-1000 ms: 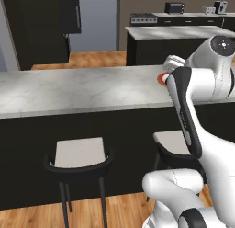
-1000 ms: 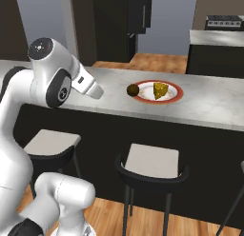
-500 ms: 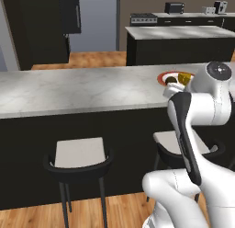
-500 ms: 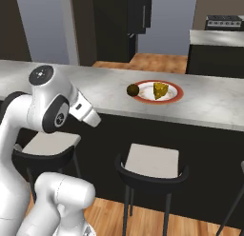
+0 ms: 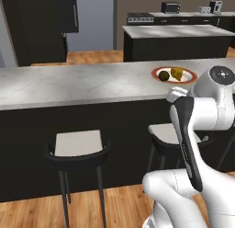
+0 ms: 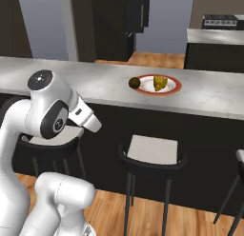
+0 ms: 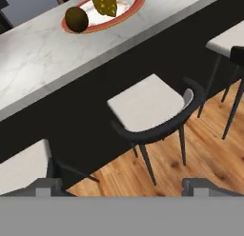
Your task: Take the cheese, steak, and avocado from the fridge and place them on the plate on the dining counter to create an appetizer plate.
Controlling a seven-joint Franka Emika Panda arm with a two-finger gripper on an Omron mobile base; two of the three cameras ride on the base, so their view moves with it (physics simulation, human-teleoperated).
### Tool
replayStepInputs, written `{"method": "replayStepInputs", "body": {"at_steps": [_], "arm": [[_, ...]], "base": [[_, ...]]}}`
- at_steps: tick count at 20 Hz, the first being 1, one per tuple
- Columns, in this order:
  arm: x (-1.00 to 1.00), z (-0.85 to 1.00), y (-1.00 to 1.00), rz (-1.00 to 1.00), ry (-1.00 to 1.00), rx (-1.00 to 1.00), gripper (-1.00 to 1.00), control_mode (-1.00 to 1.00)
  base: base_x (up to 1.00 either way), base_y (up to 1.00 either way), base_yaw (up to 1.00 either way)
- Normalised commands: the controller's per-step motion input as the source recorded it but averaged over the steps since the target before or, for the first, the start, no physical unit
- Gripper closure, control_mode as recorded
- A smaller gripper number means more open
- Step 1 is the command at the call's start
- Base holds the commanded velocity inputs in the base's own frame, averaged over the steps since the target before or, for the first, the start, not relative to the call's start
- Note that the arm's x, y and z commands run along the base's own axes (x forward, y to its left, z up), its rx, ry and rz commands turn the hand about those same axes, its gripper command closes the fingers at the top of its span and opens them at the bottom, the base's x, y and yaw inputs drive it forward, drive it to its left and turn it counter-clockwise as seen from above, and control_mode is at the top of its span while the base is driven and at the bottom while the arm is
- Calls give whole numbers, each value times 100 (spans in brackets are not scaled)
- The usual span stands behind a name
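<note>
Plate (image 7: 135,5) – cheese (image 7: 106,2), avocado (image 7: 76,19) | jaws apart, empty – hand view

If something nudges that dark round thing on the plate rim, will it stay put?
Probably not. The avocado looks rounded, so it would likely roll. It sits at the plate's edge, so it may well roll onto the dining counter. The cheese wedge beside it looks steadier.
</note>
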Motion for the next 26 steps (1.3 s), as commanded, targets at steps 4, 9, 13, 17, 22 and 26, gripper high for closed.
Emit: {"method": "replayStepInputs", "body": {"at_steps": [4,9,13,17,22,26], "arm": [[0,0,0,0,0,0,-100,100],[0,0,0,0,0,0,-100,100],[0,0,0,0,0,0,-100,100],[0,0,0,0,0,0,-100,100],[0,0,0,0,0,0,-100,100],[0,0,0,0,0,0,-100,100]], "base": [[-100,-45,-18],[-71,-100,-21],[-11,-100,-23],[0,-100,-18],[0,-100,-12],[0,-100,-12]]}}
